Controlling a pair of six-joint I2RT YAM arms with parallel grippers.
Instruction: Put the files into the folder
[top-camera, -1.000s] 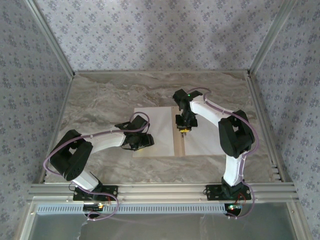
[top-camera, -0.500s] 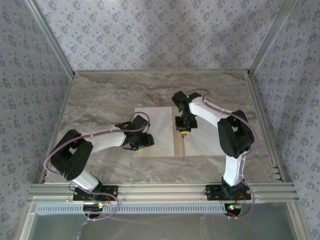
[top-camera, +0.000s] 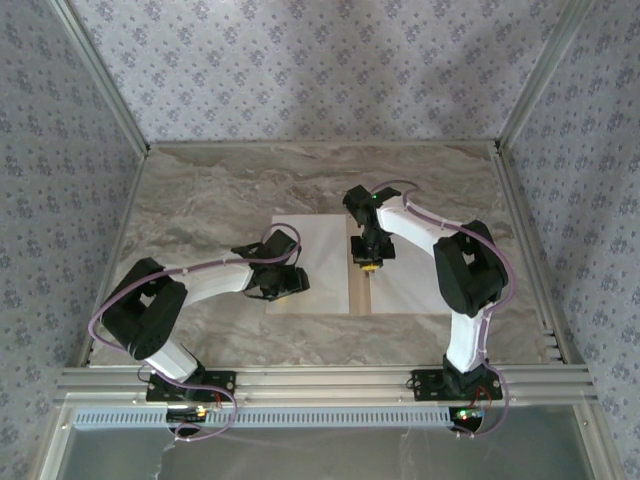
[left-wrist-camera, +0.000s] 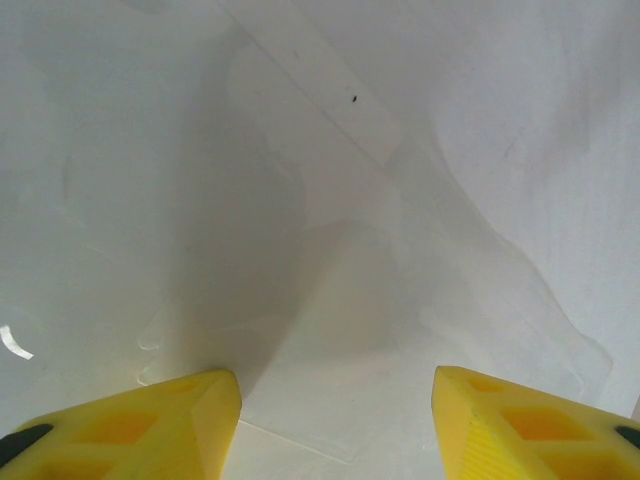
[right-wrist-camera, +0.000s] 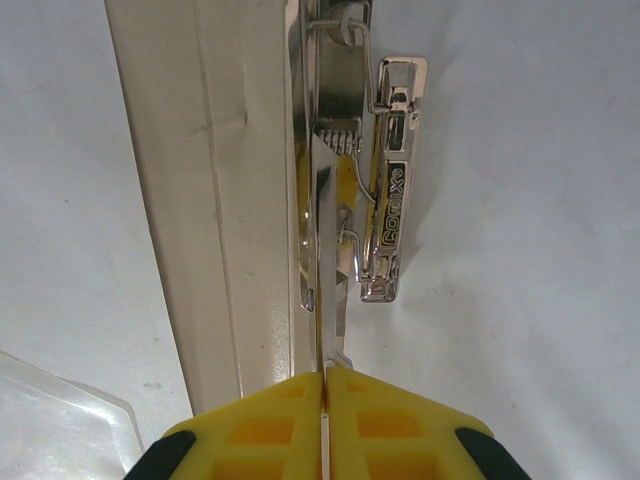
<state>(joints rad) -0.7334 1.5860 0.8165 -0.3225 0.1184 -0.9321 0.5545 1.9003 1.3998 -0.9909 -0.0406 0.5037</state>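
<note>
You have the right gripper (right-wrist-camera: 324, 385), jaws pressed together, at the 6 o'clock end of the metal clip (right-wrist-camera: 390, 180), which runs to 12 along the spine of the folder (right-wrist-camera: 200, 200); the left gripper (left-wrist-camera: 335, 385) hangs, jaws spread, over the files (left-wrist-camera: 480, 130).

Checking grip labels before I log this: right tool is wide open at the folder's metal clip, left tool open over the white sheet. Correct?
One thing is off. The right tool is shut, not wide open: the right wrist view shows its yellow fingertips pressed together at the folder and its metal clip. The left tool is open over the white sheet, as you said.
</note>
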